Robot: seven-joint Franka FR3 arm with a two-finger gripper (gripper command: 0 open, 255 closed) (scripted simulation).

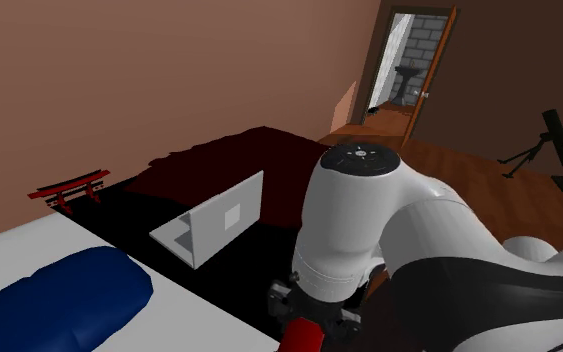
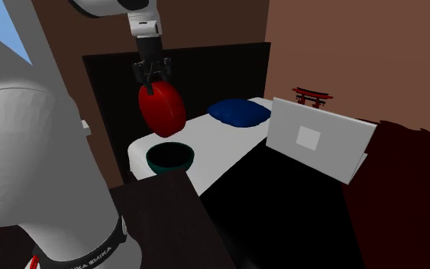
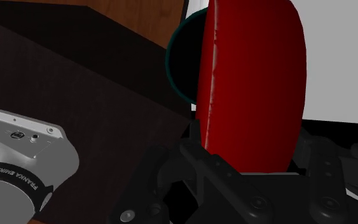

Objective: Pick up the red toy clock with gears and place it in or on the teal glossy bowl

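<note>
We hold the red clock [image 2: 162,109] pinched in our gripper [image 2: 153,76], hanging just above the teal bowl [image 2: 169,167]. If we release it off-centre, the tall disc could strike the bowl's rim, tip and roll out beside the bowl.

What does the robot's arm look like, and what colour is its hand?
The arm is made of fat, rounded white shells, smooth and shiny, with dark rings at the joints. One black band carries white letters reading FRANKA EMIKA. The gripper is all black and blocky, with two fingers.
</note>
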